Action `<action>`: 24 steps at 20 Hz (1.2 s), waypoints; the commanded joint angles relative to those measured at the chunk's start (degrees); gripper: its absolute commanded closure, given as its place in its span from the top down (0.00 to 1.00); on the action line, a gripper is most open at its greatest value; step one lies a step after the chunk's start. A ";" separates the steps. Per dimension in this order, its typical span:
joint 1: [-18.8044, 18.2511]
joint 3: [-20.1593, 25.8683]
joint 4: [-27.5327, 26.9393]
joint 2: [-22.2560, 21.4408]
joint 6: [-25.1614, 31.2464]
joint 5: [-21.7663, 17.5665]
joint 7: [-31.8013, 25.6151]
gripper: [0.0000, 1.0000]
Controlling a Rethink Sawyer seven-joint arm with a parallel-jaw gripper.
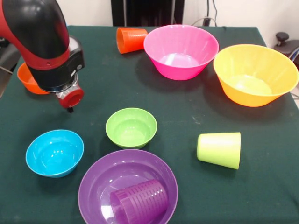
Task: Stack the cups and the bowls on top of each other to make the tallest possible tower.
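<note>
Across the dark green table [140,93], seen from the front view, nothing was stacked into a tower; the bowls and cups lay spread apart. At the upper left the red and black arm [39,42] hung over the cloth, ending in a red-tipped gripper [70,100] whose fingers could not be made out, so whether it was wide, narrow or holding anything could not be told. Partly hidden behind the arm sat a small orange bowl [25,79], upright. Below the gripper stood a small blue bowl [54,153], and to its right, apart from it, a small green bowl [131,127], both open side up. Along the near edge rested the wide purple bowl [93,186] with a ribbed purple cup [139,201] lying on its side inside it. A lime green cup [219,149] lay on its side to the right. Farther back, an orange cup [131,39] lay tipped over just beside the large pink bowl [181,50], and the large yellow bowl [254,74] stood near the right edge.
</note>
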 commanded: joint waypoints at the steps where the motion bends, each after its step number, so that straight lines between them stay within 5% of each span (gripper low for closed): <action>1: 0.79 4.94 3.45 -1.23 -0.71 -4.69 -14.09 0.00; 9: 2.23 4.94 5.00 -7.12 6.07 -4.35 -17.13 0.00; 10: 1.74 5.54 5.67 -7.44 5.45 -4.13 -17.07 1.00; 24: -0.57 8.53 7.89 -10.24 5.42 -3.83 -20.34 1.00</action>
